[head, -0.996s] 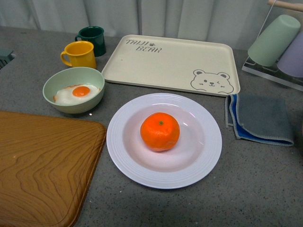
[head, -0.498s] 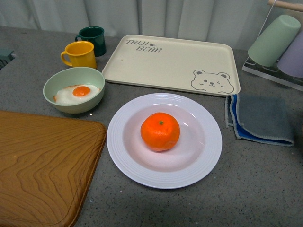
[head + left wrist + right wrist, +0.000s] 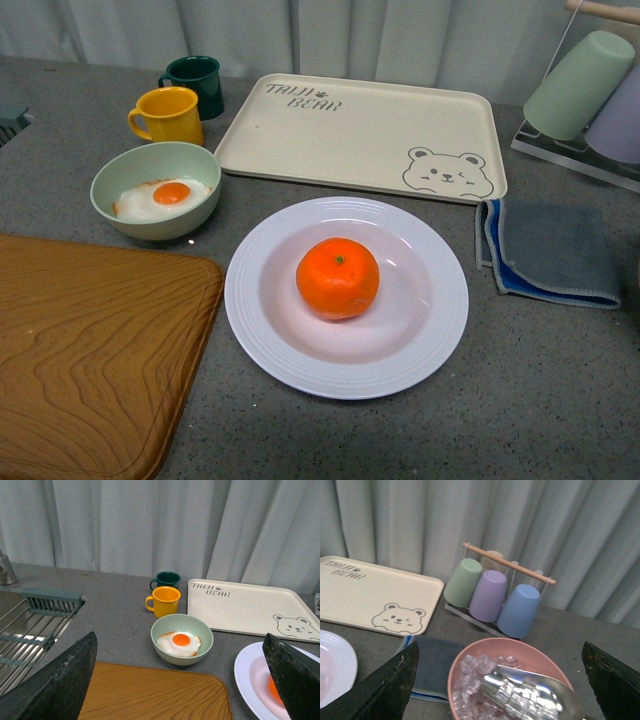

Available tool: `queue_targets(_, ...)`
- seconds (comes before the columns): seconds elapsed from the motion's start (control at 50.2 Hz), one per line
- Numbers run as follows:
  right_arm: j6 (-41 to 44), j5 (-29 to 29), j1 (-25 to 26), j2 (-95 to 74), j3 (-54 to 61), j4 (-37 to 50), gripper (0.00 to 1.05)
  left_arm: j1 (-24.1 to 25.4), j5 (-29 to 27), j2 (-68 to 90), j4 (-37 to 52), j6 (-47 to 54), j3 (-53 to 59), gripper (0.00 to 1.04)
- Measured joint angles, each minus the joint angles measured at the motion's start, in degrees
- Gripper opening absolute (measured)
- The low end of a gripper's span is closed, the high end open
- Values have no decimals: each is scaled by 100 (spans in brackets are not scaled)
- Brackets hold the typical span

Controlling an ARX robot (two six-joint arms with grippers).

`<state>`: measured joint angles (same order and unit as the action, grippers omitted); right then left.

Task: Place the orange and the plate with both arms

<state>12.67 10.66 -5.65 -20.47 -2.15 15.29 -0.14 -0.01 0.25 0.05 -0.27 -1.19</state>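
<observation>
The orange (image 3: pixel 338 278) rests in the middle of the white ridged plate (image 3: pixel 425 330) at the centre of the grey counter. Neither arm shows in the front view. In the left wrist view my left gripper (image 3: pixel 182 690) is open with nothing between its fingers, above the wooden board (image 3: pixel 150 695). The plate (image 3: pixel 247 672) lies beside one finger there, which hides most of the orange (image 3: pixel 272 689). My right gripper (image 3: pixel 500 690) is open above a pink bowl of ice (image 3: pixel 510 680), and the plate's edge (image 3: pixel 337 665) shows off to one side.
A pale green bowl with a fried egg (image 3: pixel 155 190), a yellow mug (image 3: pixel 168 114) and a green mug (image 3: pixel 196 80) stand left of the cream bear tray (image 3: pixel 360 135). A blue-grey cloth (image 3: pixel 550 250) and a cup rack (image 3: pixel 585 90) are at the right. A sink rack (image 3: pixel 30 625) lies far left.
</observation>
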Motion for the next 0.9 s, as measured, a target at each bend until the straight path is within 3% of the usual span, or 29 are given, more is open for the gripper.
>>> queue_targets(0.1,-380,-328,-256,-1954,-422,1075,95,0,2,-2,-2,2,0,98)
queue_targets(0.199,-909,-636,-420,-3464,-850,1460,95,0,0,-2,-2,2,0,98)
queue_targets(0.558,-2953,-2293,-619,-6876,-2022,1460,95,0,0,-2,-2,2,0,98)
queue_targets(0.697,-3862,-3272,-457,-8028,-2518,1561,95,0,0,-2,-2,2,0,98)
queue_targets(0.896,-4555,-4096,-216,-8863,-2981,1449,95,0,0,-2,-2,2,0,98)
